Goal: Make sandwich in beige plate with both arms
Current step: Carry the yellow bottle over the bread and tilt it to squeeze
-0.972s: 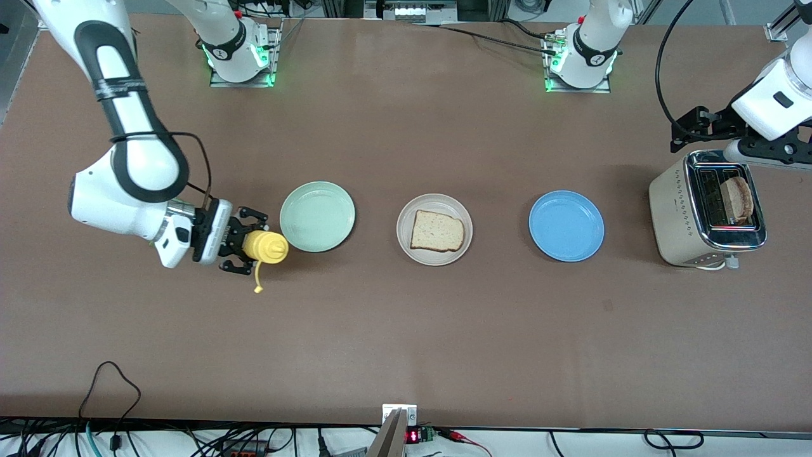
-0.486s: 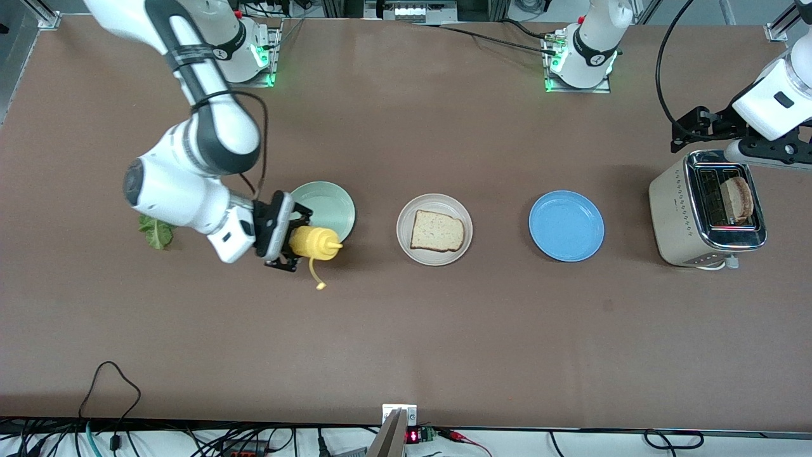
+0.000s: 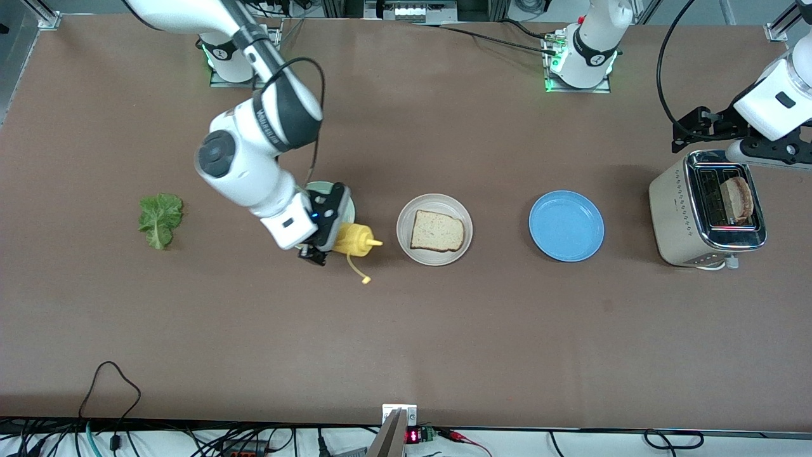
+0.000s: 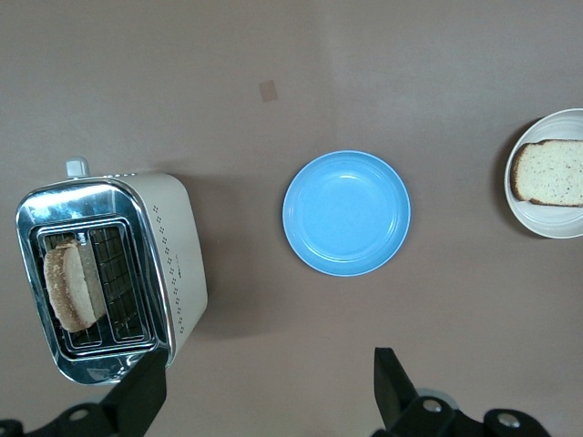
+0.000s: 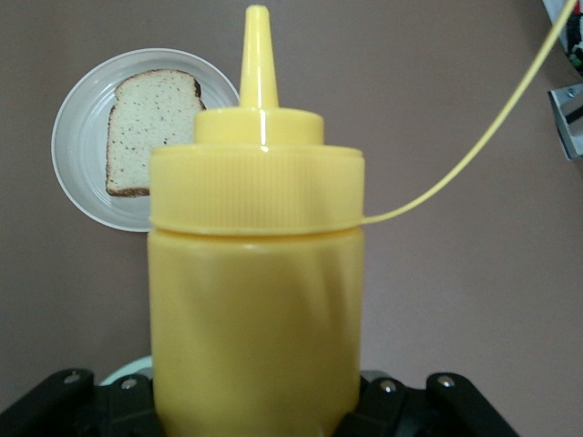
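Note:
The beige plate [image 3: 406, 244] sits mid-table with one slice of bread [image 3: 436, 231] on it; both also show in the right wrist view, plate [image 5: 73, 137] and bread [image 5: 146, 127]. My right gripper [image 3: 330, 238] is shut on a yellow squeeze bottle [image 3: 355, 240], tilted over the table between the mint-green plate and the beige plate, nozzle toward the bread. The bottle [image 5: 257, 273] fills the right wrist view. A lettuce leaf [image 3: 160, 218] lies toward the right arm's end. My left gripper [image 3: 694, 130] hangs open and empty beside the toaster, waiting. A second bread slice [image 3: 739, 198] stands in the toaster.
The mint-green plate [image 3: 317, 187] is mostly hidden under my right hand. A blue plate [image 3: 566, 226] lies between the beige plate and the toaster [image 3: 679, 216]. The bottle's cap dangles on a yellow tether [image 3: 358, 270].
My right arm has swung the bottle from beside the mint-green plate across it toward the beige plate, uncovering the lettuce leaf. The left arm has not moved.

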Robot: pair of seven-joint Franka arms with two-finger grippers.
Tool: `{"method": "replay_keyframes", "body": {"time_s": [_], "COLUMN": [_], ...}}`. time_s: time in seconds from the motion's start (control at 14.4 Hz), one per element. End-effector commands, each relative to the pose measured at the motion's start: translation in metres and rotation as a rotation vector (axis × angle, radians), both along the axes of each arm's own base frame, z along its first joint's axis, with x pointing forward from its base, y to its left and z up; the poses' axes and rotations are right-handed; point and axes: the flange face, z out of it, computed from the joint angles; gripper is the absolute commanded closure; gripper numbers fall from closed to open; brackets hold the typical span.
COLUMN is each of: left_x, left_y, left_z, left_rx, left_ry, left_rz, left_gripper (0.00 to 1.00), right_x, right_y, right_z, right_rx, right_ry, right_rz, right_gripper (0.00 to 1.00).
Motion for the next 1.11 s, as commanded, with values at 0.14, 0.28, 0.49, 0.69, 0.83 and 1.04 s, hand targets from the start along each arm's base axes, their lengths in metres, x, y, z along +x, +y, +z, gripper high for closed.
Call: {"method": "replay_keyframes", "body": {"time_s": [0.14,0.28,0.49,0.69,0.83,1.04], "left_x": [0.000,0.000,0.000,0.000,0.000,0.000], "left_y": [0.001,0.001,0.001,0.001,0.001,0.002], "left_z": [0.004,0.004,0.004,0.004,0.004,0.004], "left_rx": [-0.013,-0.013,-0.013,-0.013,-0.013,-0.013], "left_ry": [0.004,0.004,0.004,0.004,0.003,0.004], "left_rz": [0.001,0.001,0.001,0.001,0.001,0.003], "left_gripper": [0.00,0.00,0.00,0.00,0.00,0.00], "right_x": [-0.030,-0.031,-0.035,-0.049,-0.060,-0.083], "right_y": [0.070,0.089,0.110,0.131,0.142,0.167], "right_z": [-0.009,-0.008,-0.009,-0.023,-0.039,-0.065], "right_rx": [-0.181,-0.269,-0.370,-0.479,-0.541,-0.613], "right_ry": [-0.049,-0.029,-0.040,-0.072,-0.087,-0.134], "right_rz": [0.053,0.083,0.141,0.173,0.176,0.194], "right_gripper": [0.72,0.72,0.72,0.72,0.72,0.72]}}
